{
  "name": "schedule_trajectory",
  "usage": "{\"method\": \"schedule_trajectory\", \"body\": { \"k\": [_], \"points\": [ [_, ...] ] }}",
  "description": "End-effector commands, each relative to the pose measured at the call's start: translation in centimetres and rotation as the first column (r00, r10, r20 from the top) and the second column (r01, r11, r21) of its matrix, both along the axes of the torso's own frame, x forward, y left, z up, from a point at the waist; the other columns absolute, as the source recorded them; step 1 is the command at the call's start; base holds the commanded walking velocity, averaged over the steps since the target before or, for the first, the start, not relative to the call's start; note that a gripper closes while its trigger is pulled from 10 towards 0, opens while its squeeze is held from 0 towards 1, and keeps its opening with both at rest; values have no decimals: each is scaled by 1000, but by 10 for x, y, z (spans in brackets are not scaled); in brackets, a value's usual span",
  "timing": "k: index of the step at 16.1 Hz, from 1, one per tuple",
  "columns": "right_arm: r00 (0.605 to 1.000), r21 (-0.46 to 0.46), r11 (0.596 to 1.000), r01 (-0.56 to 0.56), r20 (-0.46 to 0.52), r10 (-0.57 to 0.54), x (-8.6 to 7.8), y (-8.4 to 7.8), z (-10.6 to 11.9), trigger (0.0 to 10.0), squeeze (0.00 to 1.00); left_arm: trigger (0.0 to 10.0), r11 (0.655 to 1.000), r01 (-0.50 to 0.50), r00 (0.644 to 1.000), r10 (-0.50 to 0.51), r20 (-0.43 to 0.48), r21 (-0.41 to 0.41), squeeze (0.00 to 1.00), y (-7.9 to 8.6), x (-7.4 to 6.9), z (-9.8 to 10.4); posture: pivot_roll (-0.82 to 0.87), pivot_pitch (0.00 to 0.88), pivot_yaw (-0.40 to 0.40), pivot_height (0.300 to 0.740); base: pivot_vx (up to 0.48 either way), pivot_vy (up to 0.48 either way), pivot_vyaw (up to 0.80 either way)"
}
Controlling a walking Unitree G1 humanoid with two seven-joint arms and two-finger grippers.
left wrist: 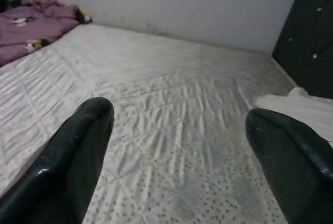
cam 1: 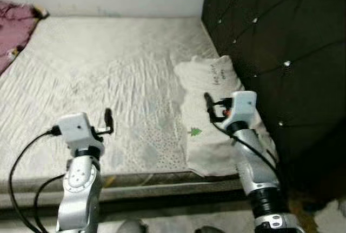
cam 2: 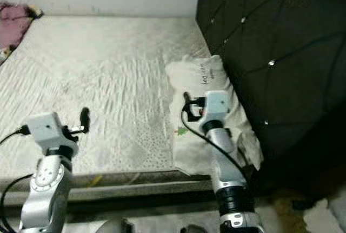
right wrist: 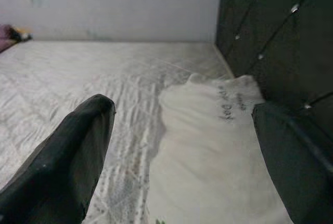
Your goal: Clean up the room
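Rumpled white pillow [cam 1: 216, 119] on quilted mattress [cam 1: 108, 76] beside tufted headboard [cam 1: 281, 44]

You can see dark handwriting-style print on the white pillow [cam 1: 208, 90] by the headboard; only the last word, "Day", reads. The rest is too small to tell.

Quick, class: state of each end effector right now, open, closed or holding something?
Left end effector: open, holding nothing, above the mattress.
Right end effector: open, holding nothing, above the pillow.
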State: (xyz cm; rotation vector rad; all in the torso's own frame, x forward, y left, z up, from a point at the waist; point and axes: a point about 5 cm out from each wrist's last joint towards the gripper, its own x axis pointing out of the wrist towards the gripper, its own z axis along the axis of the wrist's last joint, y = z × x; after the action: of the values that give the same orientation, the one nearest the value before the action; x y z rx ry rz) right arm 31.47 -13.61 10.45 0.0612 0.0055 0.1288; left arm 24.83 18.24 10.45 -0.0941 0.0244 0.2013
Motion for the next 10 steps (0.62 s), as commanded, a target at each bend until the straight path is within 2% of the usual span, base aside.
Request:
{"method": "schedule_trajectory", "body": {
  "k": [1, 10],
  "points": [
    [999, 17, 999, -34, 22, 33, 2, 10, 7, 10000, 0, 10000, 1000, -19, 1000, 19, 2, 14, 0, 7, 0, 2, 71, 0, -25, 740, 0, 480, 0],
    [999, 10, 999, -50, 16, 50, 4, 11, 7, 10000, 0, 10000, 1000, -30, 1000, 30, 7, -1, 0, 6, 3, 2, 68, 0, -30, 740, 0, 480, 0]
  ]
}}
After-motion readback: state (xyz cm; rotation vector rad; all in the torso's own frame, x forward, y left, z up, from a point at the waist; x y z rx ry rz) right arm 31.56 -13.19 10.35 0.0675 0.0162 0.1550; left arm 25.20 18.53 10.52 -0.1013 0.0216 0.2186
